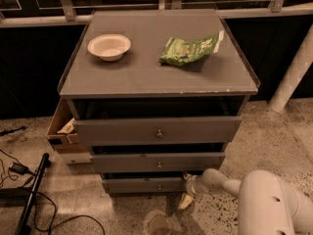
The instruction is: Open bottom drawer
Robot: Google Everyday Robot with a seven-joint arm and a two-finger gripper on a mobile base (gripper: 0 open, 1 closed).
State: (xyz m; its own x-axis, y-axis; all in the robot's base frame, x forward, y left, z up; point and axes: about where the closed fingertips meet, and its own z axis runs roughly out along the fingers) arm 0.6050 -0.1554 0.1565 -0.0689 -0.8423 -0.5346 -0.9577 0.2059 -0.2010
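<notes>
Cabinet top (pixel 146 72): plain matte grey, no pattern. Bowl (pixel 109 46): off-white, unmarked. Bag (pixel 190 49): bright green with pale printing, white strip at one end.

Top drawer (pixel 122 130), middle drawer (pixel 122 162) and bottom drawer (pixel 132 185): the same plain grey on all fronts, each with a dull silver knob (pixel 159 186). The gaps between them are black.

Gripper (pixel 189 182): cream-white, at the bottom drawer's right end, low by the floor. Arm (pixel 269 204): glossy white.

Box (pixel 61 126) at cabinet's left: brown cardboard, white label. Floor (pixel 274 136): beige-grey, finely speckled. Cables (pixel 29 199): black. Pole (pixel 293 72): white.
</notes>
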